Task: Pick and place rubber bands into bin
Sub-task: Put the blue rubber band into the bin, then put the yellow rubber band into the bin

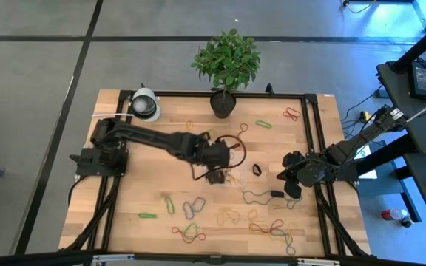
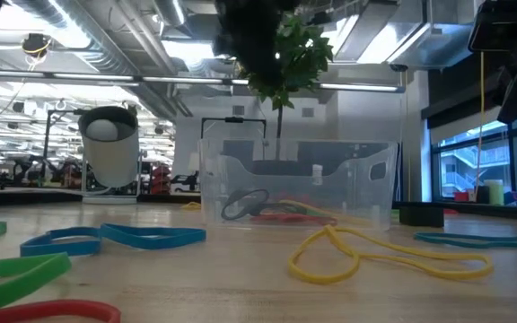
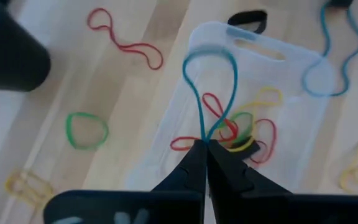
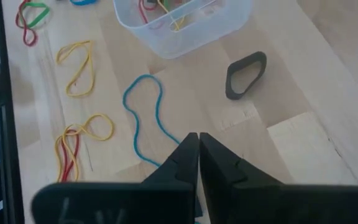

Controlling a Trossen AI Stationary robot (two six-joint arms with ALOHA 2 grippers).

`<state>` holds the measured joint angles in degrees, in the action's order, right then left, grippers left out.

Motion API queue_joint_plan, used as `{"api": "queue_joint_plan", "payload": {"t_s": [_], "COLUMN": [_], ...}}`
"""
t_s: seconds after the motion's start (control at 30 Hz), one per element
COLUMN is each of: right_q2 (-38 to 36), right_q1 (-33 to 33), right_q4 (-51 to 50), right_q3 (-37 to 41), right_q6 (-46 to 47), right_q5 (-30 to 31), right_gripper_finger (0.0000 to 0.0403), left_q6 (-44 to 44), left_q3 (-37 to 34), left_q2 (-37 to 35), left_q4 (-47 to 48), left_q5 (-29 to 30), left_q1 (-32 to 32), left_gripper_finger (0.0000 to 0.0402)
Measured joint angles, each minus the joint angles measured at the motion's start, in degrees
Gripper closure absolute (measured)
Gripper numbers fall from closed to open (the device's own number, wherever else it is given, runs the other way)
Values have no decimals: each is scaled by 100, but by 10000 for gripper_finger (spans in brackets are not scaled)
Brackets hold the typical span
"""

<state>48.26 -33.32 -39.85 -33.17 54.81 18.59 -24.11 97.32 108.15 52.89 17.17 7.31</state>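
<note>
My left gripper (image 1: 215,175) (image 3: 205,148) hovers over the bin, shut on a teal rubber band (image 3: 211,87). The bin (image 1: 237,180) (image 3: 272,53) (image 2: 375,179) is a clear shallow tray resting on its base mid-table, and red, yellow and green bands (image 3: 241,130) lie inside it. My right gripper (image 1: 285,177) (image 4: 199,142) is shut, to the right of the bin, above a blue band (image 4: 143,118) that lies flat on the wood. It does not touch that band. A thick black band (image 4: 246,74) lies between it and the bin (image 4: 185,31). My left gripper pinches the teal band by one narrow end (image 3: 204,138) between its two fingertips, coming from above and pointing down. The rest of the loop (image 3: 210,59) hangs below the fingers, over the bin's inside.
Several loose bands are scattered over the near half of the table (image 1: 191,208) (image 1: 276,229), and a few lie at the far right (image 1: 263,123) (image 1: 293,114). A dark plant pot (image 1: 222,103) and a white round device (image 1: 145,105) stand at the far edge.
</note>
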Motion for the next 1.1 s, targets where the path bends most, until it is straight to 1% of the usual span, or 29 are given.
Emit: {"api": "queue_joint_plan", "payload": {"t_s": [0.1,0.23,0.33,0.47,0.6,0.73,0.83,0.97,1.1], "right_q2": [1,-1,-1,-1,-1,-1,-1,-1,-4], "right_q1": [0,0,1,2,2,2,3,4,4], "right_q4": [34,114,117,119,108,104,102,100,86], "right_q3": [0,0,0,0,0,0,0,0,0], "right_q6": [17,20,42,37,10,-111,-112,-129,-131], "right_q5": [-2,0,-2,-2,-3,-2,-2,-2,-2], "right_gripper_finger": [384,384,384,384,384,384,384,384,384], "left_q6": [402,857,886,977,1035,1003,959,804,415], "left_q3": [-2,-6,-6,-6,-6,-6,2,24,24], "left_q2": [316,669,863,936,920,883,853,748,496], "left_q4": [-54,204,600,764,751,793,835,884,1047], "left_q5": [-336,-521,-537,-753,-952,-939,-944,-985,-961], "left_q1": [-247,-438,-522,-573,-560,-568,-568,-564,-566], "left_gripper_finger": [400,400,400,395,363,318,292,268,257]}}
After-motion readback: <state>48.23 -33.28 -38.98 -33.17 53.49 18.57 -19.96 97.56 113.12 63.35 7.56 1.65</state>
